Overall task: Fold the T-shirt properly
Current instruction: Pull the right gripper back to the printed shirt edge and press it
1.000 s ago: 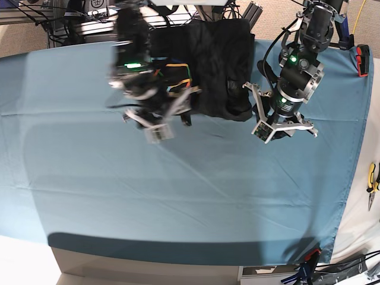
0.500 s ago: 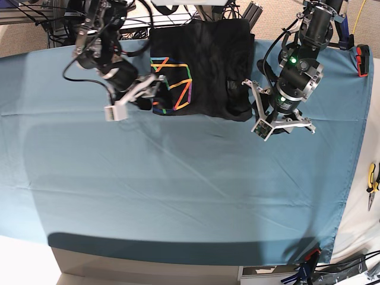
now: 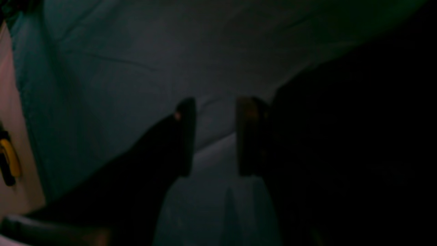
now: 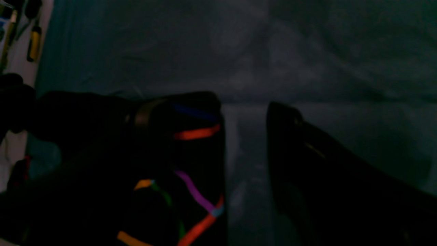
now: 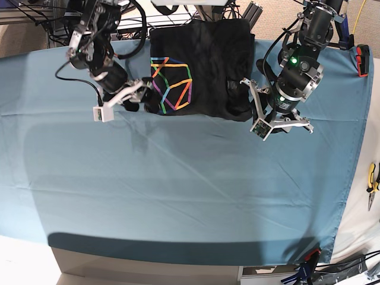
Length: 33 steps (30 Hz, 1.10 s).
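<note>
Clearly the T-shirt (image 5: 199, 65) lies folded between both tools; the right tool (image 5: 122, 102), spread wide and empty, sits nearer its printed edge, while the left tool (image 5: 279, 123) stands half-spread, empty.

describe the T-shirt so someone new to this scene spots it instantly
Start from the teal table cloth covering the table and look to its far edge, between the two robot arms. The T-shirt lies there as a black folded block. It is the only dark fabric on the cloth, with a multicoloured geometric line print near its left edge.
</note>
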### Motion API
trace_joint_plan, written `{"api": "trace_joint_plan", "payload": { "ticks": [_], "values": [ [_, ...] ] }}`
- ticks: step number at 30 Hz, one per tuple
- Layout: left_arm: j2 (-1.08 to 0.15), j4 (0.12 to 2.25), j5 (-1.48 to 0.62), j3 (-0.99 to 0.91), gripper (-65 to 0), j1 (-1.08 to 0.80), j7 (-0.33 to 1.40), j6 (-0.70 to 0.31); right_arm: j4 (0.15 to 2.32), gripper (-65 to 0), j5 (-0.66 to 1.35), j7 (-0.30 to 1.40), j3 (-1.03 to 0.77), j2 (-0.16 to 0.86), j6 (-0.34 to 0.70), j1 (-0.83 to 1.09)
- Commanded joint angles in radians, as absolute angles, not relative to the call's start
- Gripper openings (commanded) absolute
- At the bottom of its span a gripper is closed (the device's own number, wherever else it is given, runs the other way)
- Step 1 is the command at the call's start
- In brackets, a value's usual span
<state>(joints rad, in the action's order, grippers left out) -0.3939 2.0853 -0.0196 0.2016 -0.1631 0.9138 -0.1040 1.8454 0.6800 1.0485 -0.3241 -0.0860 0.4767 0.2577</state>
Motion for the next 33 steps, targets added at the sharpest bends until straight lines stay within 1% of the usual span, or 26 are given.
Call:
{"api": "trace_joint_plan", "payload": {
  "ticks": [1, 5, 11, 18, 19, 20, 21, 25, 26, 30, 33],
  "values": [
    [-0.402, 2.100, -0.020, 0.198, -43.7, -0.152, 0.891, -0.101, 1.847, -23.0, 0.700, 1.038, -0.319, -0.083, 0.484, 0.242],
    [-0.402, 2.100, -0.020, 0.198, -43.7, -0.152, 0.890, -0.101, 1.799, -23.0, 0.699, 1.040, -0.290, -0.083, 0.484, 0.223],
    [-0.402, 2.100, -0.020, 0.198, -43.7, -0.152, 0.890, -0.101, 1.731, -23.0, 0.698, 1.046, -0.199, -0.083, 0.484, 0.196],
    [-0.402, 2.100, -0.020, 0.198, -43.7, -0.152, 0.890, -0.101, 1.726, -23.1, 0.685, 1.038, -0.151, -0.083, 0.485, 0.181],
    [-0.402, 2.100, -0.020, 0.198, -43.7, -0.152, 0.890, -0.101, 1.726, -24.2, 0.680, 1.034, -0.152, -0.083, 0.485, 0.179],
    [-0.402, 2.100, -0.020, 0.198, -43.7, -0.152, 0.890, -0.101, 1.726, -27.8, 0.678, 1.032, -0.152, -0.083, 0.485, 0.176],
    [-0.402, 2.100, -0.020, 0.198, -43.7, -0.152, 0.891, -0.101, 1.726, -33.1, 0.670, 1.029, -0.152, -0.083, 0.485, 0.174],
    [-0.402, 2.100, -0.017, 0.198, -43.7, -0.152, 0.901, -0.101, 1.726, -60.2, 0.630, 1.024, -0.152, -0.083, 0.485, 0.160],
    [-0.402, 2.100, -0.008, 0.198, -43.7, -0.152, 0.907, -0.100, 1.726, -65.0, 0.622, 1.021, -0.152, -0.083, 0.485, 0.158],
    [-0.402, 2.100, 0.025, 0.197, -43.7, -0.155, 0.947, -0.083, 1.726, -65.0, 0.600, 1.017, -0.152, -0.083, 0.485, 0.148],
    [-0.402, 2.100, 0.010, 0.164, -43.7, -0.174, 0.957, -0.066, 1.726, -65.0, 0.600, 1.017, -0.152, -0.083, 0.486, 0.147]
  ]
}}
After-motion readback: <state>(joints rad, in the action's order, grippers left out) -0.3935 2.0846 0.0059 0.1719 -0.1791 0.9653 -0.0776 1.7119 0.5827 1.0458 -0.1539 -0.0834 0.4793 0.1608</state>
